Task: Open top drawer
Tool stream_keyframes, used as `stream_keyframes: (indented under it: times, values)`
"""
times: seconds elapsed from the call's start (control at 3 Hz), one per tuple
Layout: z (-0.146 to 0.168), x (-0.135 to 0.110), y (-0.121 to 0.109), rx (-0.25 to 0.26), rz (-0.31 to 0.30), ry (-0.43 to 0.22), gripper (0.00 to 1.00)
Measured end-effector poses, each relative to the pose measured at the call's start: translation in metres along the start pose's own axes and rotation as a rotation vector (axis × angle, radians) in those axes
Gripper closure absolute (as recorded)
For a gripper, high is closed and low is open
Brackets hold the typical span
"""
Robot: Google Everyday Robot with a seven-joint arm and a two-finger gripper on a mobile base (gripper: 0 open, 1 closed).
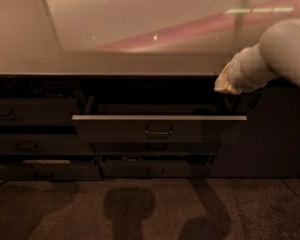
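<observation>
At the far left, the other bank of drawers (35, 144) stands partly open; its lowest one shows a pale strip along the top, too dim to identify. In the middle, under the countertop (115, 64), the top drawer (115, 131) stands well open, its front out toward the near side. Its inside is too dark to show any contents. It looks stiff and fairly light on its slides, and the loop handle (158, 131) at its centre is the best place to hold. At the right, the gripper (226, 84) hangs above the drawer's right end, apart from it; open or closed, I cannot tell.
</observation>
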State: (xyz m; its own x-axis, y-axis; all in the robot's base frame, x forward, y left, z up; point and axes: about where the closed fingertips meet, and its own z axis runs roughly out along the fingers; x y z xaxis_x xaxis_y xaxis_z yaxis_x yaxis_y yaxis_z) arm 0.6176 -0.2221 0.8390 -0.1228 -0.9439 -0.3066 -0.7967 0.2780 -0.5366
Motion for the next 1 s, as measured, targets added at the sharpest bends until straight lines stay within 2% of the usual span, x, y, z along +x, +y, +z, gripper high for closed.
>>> stream_keyframes:
  times: [0.33,1.0]
  values:
    - [-0.028,-0.001,-0.022,0.046,0.025,0.007,1.00]
    - [-0.017,0.002,-0.018,0.030,0.023,0.026,1.00]
